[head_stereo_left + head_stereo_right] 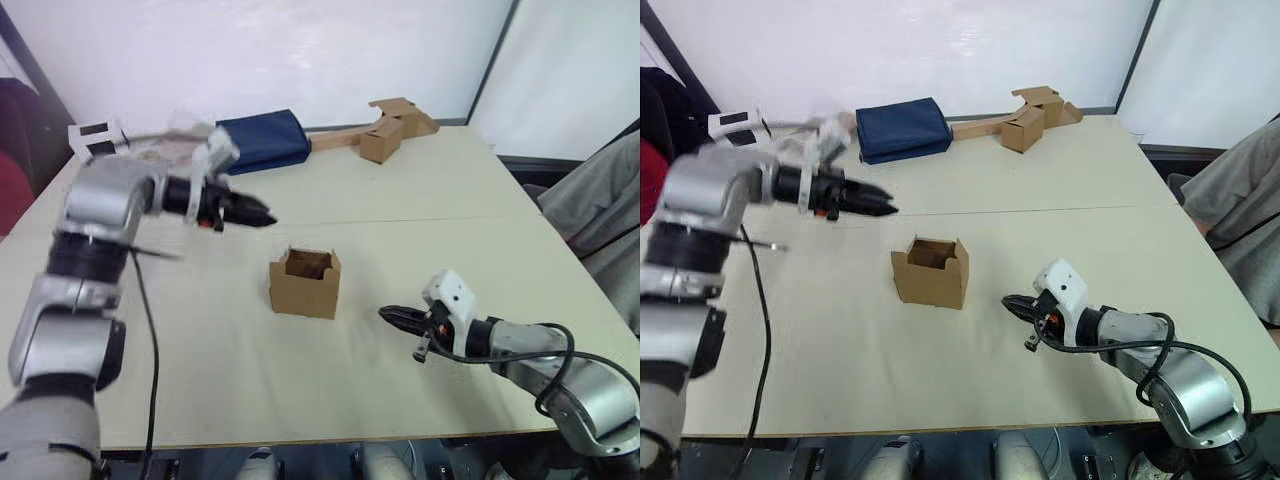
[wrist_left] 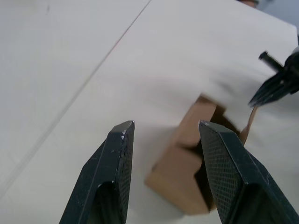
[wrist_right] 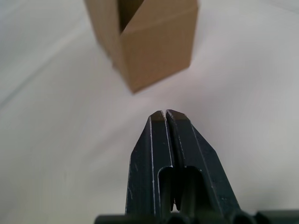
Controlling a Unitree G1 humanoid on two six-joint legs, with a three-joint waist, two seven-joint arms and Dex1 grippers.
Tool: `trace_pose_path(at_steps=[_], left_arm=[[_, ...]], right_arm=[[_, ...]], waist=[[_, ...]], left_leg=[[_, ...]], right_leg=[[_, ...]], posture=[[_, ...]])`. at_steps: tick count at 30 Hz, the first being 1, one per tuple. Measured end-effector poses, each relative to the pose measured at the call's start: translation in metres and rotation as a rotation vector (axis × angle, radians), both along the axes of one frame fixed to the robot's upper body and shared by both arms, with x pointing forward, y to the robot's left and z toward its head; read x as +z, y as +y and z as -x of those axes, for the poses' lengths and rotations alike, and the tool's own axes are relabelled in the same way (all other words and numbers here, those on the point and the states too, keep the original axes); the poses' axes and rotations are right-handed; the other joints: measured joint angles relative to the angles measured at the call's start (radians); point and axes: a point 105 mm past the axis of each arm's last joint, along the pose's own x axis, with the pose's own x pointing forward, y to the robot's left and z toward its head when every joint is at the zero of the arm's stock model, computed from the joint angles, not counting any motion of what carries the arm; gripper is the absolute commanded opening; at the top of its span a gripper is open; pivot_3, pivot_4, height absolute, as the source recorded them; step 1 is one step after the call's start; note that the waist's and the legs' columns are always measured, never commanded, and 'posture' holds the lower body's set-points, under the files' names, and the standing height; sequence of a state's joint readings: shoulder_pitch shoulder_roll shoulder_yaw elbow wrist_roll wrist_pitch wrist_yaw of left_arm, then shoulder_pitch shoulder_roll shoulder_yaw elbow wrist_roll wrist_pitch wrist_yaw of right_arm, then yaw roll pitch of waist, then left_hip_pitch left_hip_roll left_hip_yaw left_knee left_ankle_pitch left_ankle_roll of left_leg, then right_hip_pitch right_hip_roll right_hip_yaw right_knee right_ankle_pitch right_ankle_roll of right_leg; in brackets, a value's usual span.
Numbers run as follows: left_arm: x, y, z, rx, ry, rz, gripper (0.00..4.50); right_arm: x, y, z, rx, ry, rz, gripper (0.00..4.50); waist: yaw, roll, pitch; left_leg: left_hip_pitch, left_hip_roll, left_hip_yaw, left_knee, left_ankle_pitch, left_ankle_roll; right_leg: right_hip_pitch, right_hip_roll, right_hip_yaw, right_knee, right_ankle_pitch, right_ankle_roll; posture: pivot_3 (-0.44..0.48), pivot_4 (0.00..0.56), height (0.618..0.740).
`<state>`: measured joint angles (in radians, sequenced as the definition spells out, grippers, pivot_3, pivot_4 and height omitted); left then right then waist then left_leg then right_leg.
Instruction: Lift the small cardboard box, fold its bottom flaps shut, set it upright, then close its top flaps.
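Left hand (image 1: 262,216) hovers above bench (image 1: 420,190), up and left of box (image 1: 305,283), fingers (image 2: 112,172) spread apart, gripping nothing. Box sits upright mid-bench, top open, flaps (image 1: 306,256) standing up. Right hand (image 1: 392,316) low over bench just right of box, fingers pressed together, empty, tips aimed at box. Blue pouch (image 1: 264,140) and cardboard strip (image 1: 385,128) lie well behind box at bench's far edge.
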<state>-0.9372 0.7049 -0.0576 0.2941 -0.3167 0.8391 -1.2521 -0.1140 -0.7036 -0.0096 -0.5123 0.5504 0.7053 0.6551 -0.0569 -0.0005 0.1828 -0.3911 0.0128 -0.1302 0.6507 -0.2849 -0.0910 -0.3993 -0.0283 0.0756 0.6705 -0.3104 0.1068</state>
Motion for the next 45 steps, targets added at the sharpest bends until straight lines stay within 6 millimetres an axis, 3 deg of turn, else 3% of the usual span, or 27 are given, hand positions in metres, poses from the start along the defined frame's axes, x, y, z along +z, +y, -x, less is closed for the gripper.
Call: trace_pose_path(at_steps=[2,7,8,13,16,21,25,29,35,45], left_arm=[[-0.022,0.010,-0.003,0.103,0.000,0.044,2.20],[-0.056,0.031,-0.004,0.298,-0.010,0.074,0.26],[-0.064,0.032,-0.001,0.309,-0.012,0.065,0.06],[-0.104,0.011,0.014,0.295,-0.005,0.084,0.06],[-0.117,0.005,0.015,0.304,-0.019,0.060,0.06],[-0.121,-0.009,0.015,0.296,-0.005,0.092,0.06],[-0.125,-0.024,0.029,0.224,0.011,0.098,0.06],[-0.137,-0.022,0.045,0.203,0.051,0.068,0.06],[-0.139,-0.025,0.058,0.182,0.081,0.066,0.06],[-0.142,-0.031,0.071,0.133,0.121,0.062,0.06]], right_arm=[[-0.001,-0.002,-0.006,-0.003,0.001,-0.015,0.00],[-0.010,-0.004,-0.019,-0.014,0.004,-0.013,0.00],[-0.012,-0.003,-0.022,-0.017,0.003,-0.018,0.00],[-0.022,0.007,-0.038,-0.031,-0.017,-0.020,0.00],[-0.030,0.012,-0.042,-0.034,-0.019,-0.012,0.00],[-0.029,0.026,-0.047,-0.014,-0.048,-0.016,0.00],[-0.030,0.039,-0.044,0.028,-0.042,-0.036,0.00],[-0.038,0.039,-0.031,0.064,0.001,-0.023,0.00],[-0.045,0.035,-0.016,0.099,0.041,-0.004,0.00],[-0.049,0.028,-0.019,0.076,0.020,0.047,0.00]], waist=[[0.011,-0.002,0.000],[0.018,-0.003,0.000],[0.017,-0.003,0.000],[0.015,-0.002,-0.001],[0.015,-0.002,-0.001],[0.013,-0.002,-0.001],[0.012,-0.002,-0.001],[0.012,-0.001,-0.001],[0.014,-0.001,-0.002],[0.014,-0.001,-0.002]], left_leg=[[0.000,0.000,0.000,0.001,0.000,0.000],[0.000,-0.001,0.000,0.001,0.000,0.000],[0.000,-0.001,0.000,0.001,0.000,0.000],[0.001,0.000,0.000,0.001,0.000,0.000],[0.001,-0.001,0.000,0.001,0.000,0.000],[0.001,-0.001,0.000,0.001,0.000,0.000],[0.001,0.000,0.000,0.000,0.000,0.000],[0.001,0.000,0.000,0.000,0.000,0.000],[0.002,-0.001,0.000,0.000,0.000,0.000],[0.003,-0.001,0.000,0.000,0.000,0.000]], right_leg=[[0.000,0.000,0.000,0.000,0.000,0.000],[0.001,0.000,-0.001,0.000,0.000,0.000],[0.001,0.000,-0.001,0.000,0.000,0.000],[0.001,0.000,-0.001,0.001,0.000,0.000],[0.001,0.000,0.000,0.001,0.000,0.000],[0.001,0.000,-0.001,0.001,0.000,0.000],[0.001,0.000,0.000,0.001,0.000,0.000],[0.001,0.000,0.000,0.001,0.000,0.000],[0.002,0.000,0.000,0.000,0.000,0.000],[0.003,0.000,0.000,0.000,0.000,0.000]], posture=[[0.000,0.150,0.740],[0.000,0.150,0.740],[0.000,0.150,0.740],[0.000,0.150,0.740],[0.000,0.150,0.740],[0.000,0.150,0.740],[0.000,0.150,0.740],[0.000,0.150,0.740],[0.000,0.150,0.740],[0.000,0.150,0.740]])
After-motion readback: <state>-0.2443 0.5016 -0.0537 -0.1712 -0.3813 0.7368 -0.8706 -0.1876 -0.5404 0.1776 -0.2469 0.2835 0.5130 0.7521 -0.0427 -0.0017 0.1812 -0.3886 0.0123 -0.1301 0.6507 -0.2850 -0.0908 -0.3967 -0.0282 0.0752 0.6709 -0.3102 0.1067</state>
